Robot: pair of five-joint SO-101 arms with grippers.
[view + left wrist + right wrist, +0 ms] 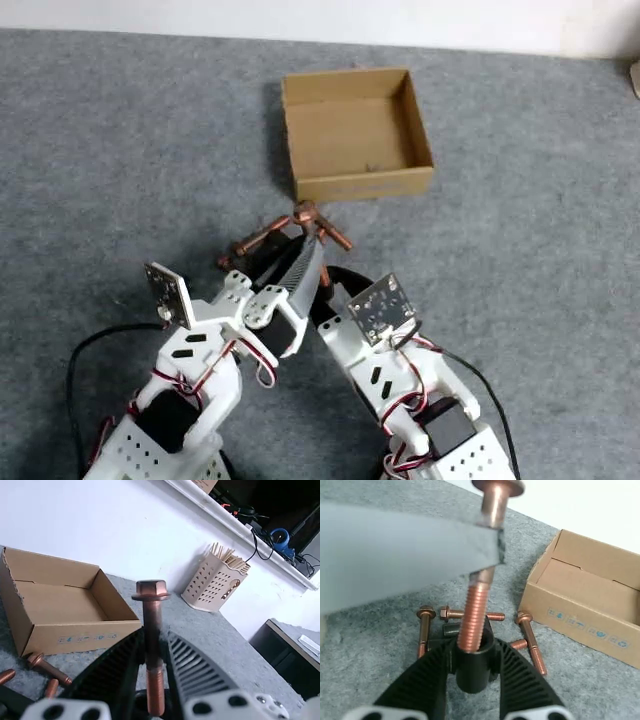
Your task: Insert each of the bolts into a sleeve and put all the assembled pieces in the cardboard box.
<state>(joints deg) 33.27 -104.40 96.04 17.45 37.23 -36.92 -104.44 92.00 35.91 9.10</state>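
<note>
Near the cardboard box [357,185], left tool [153,639] grips a bolt [151,611], tip inside the sleeve [474,669] the right tool [472,647] clenches.

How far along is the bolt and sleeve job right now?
Nothing is finished: the cardboard box is empty. In hand: the left jaws hold a bolt head-up, its tip at the mouth of the sleeve gripped in the right jaws. Left: seating it, boxing it, then the loose bolts lying by the box.

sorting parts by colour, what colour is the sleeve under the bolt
Black; the sleeve, just under the bolt, shows best in the right wrist view.
</note>
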